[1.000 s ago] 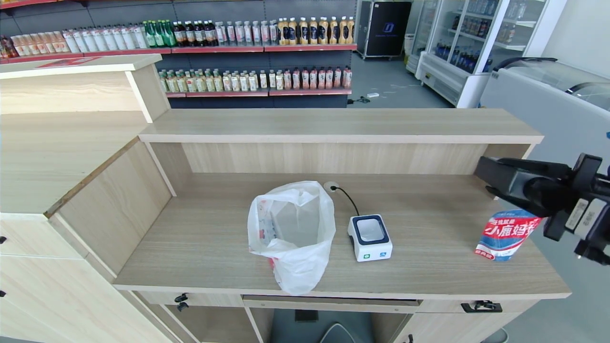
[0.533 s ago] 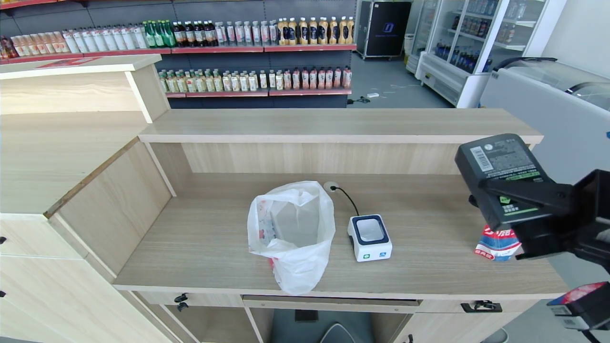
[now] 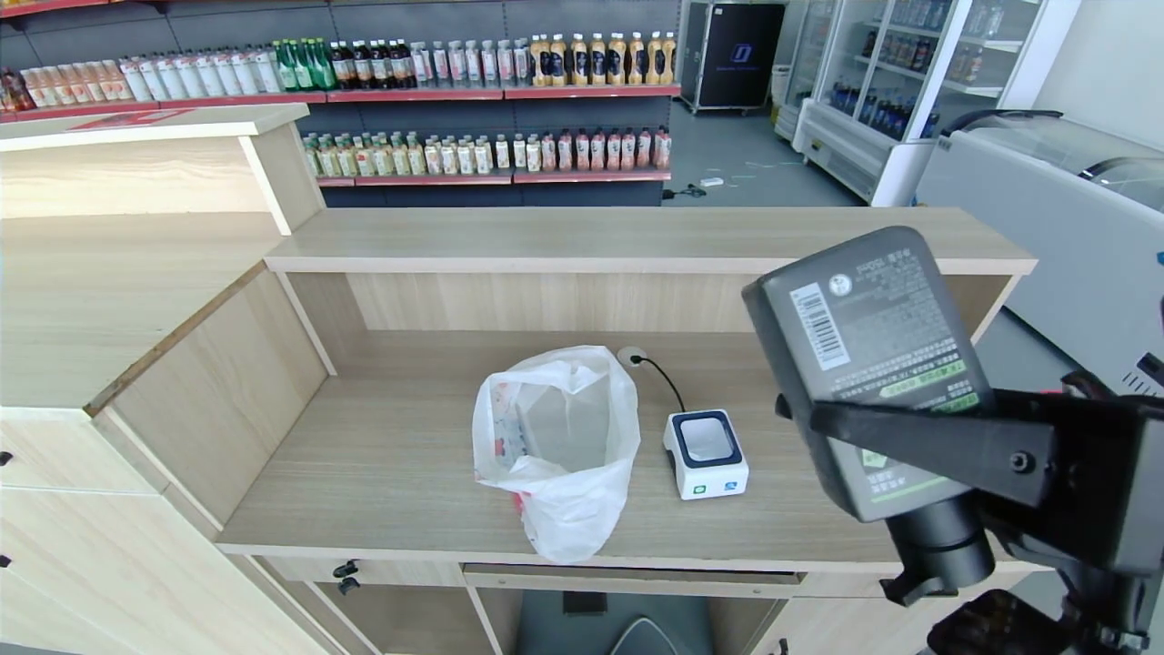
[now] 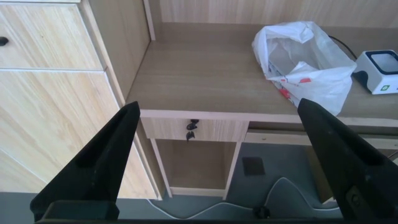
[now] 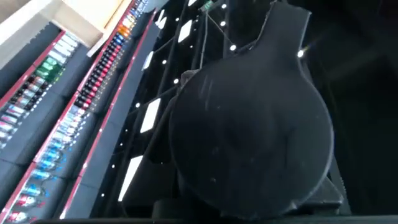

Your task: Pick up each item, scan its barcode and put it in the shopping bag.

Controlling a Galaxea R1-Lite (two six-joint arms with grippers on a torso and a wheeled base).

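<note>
Scanning step, item in transit; the right claw (image 3: 873, 437) pinches a dark grey bottle (image 3: 864, 364), one finger (image 3: 909, 441) lying across its printed face and the other hidden behind it. The bottle is held in the air over the right end of the worktop (image 3: 382, 455), cap (image 3: 941, 546) downward and body tilted; its white barcode label (image 3: 818, 323) sits near the upper end and faces up toward the head camera, away from the worktop. The barcode scanner (image 3: 705, 452) stands near the middle of the worktop, window upward, well apart from the bottle; the open white shopping bag (image 3: 556, 446) stands just beside it on the side toward the left end, with something already inside. Judged from this, the pick is done and the scan is not. The next move calls for carrying the bottle toward the middle of the worktop and turning the wrist so that the label faces down over the scanner window; then on to the bag mouth. The left claw (image 4: 217, 106) hangs spread and empty off the front left corner of the worktop, well above its surface.
</note>
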